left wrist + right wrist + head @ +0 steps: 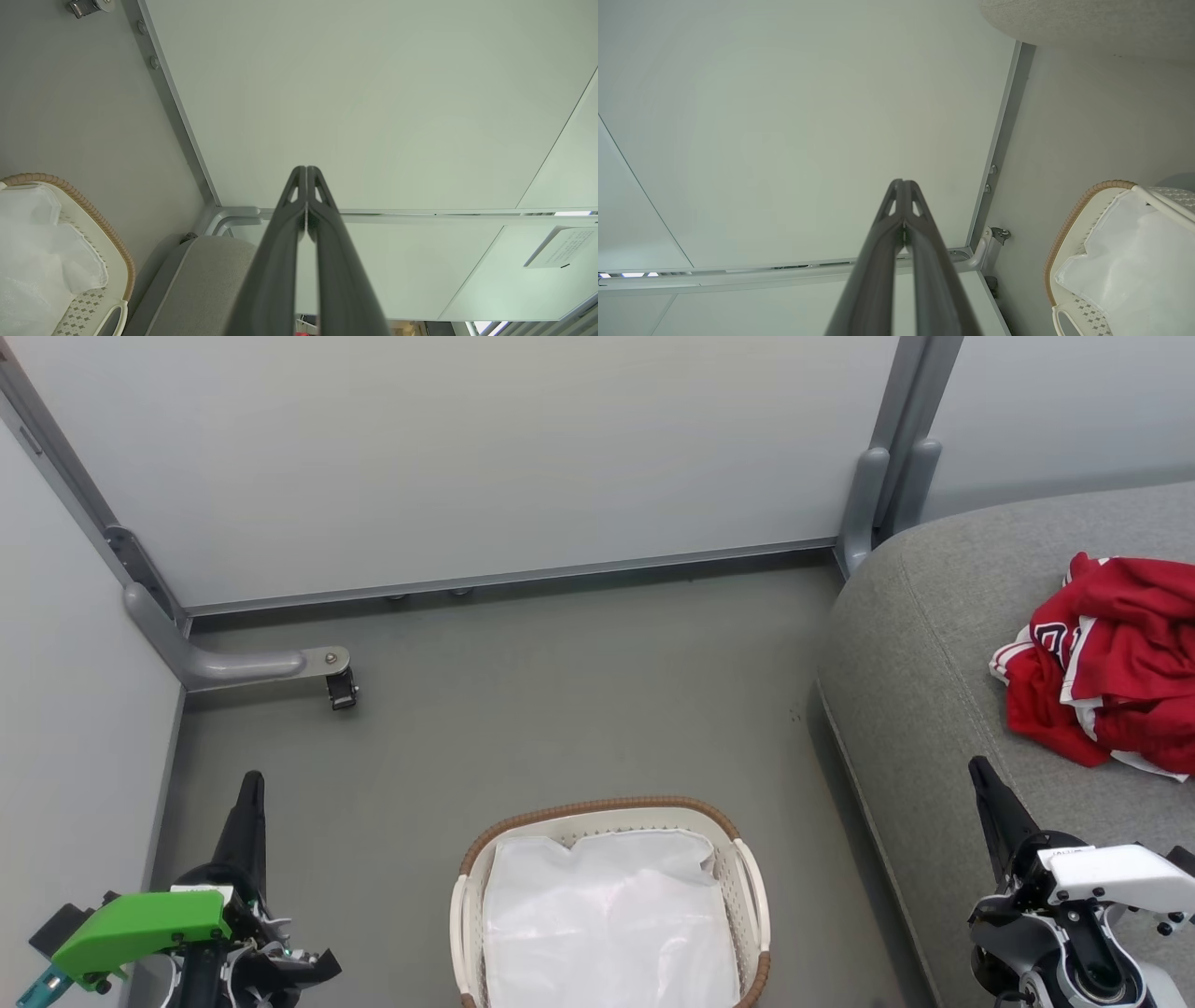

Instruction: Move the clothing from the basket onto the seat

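One crumpled heap of clothing [1106,663] was seen on the seat [924,644], cut by the view's edge, so no long axis could be told. One basket [597,808] was set between the left gripper [250,782] and right gripper [978,767], both pressed closed on nothing. The clothing was found ahead and right of the right gripper, untouched.

Your left pincer [250,784] and right pincer [978,767] flank the basket [597,807]. It stands on the floor [560,691] between them, set back behind their tips. The liner [607,915] lies in the basket. The seat [924,663] lies to the right of the basket, and your right pincer is near its left edge. The clothing [1111,653] lies heaped on the seat, ahead of the right pincer and to its right, apart from it. A wall panel [467,448] stands ahead of both pincers. A caster foot [341,691] rests on the floor ahead of the left pincer, slightly to its right.
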Controlling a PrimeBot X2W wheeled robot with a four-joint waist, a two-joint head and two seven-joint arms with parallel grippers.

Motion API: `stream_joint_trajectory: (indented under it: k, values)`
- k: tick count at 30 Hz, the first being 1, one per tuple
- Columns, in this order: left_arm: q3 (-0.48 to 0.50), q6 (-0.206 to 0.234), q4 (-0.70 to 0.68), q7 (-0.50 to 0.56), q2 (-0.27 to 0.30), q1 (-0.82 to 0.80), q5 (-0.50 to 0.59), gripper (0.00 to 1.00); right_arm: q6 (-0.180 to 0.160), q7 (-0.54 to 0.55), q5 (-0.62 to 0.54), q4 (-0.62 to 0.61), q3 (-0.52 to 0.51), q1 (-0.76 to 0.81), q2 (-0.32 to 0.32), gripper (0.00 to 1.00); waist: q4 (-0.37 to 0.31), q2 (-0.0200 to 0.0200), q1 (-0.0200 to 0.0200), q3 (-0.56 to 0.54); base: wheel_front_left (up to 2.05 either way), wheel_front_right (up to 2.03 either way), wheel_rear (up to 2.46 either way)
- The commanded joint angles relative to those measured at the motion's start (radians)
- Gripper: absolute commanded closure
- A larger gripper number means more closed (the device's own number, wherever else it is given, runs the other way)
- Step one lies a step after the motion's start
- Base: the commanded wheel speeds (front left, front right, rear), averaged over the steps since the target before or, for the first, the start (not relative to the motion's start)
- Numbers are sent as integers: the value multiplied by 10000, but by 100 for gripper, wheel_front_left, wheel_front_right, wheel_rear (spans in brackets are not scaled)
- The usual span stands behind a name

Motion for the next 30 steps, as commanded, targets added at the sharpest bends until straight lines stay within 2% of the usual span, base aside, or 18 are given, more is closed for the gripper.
stream_joint_trajectory:
  k: [1, 30]
  values:
    - [24, -49, -22, 44, 69, -119, -37, 100, 0, 17, 32, -34, -24, 104, -26, 100, 0, 0, 0, 0, 0, 0, 0]
    - [23, -49, -23, 43, 69, -118, -36, 100, 0, 15, 34, -33, -21, 104, -26, 100, 0, 0, 0, 0, 0, 0, 0]
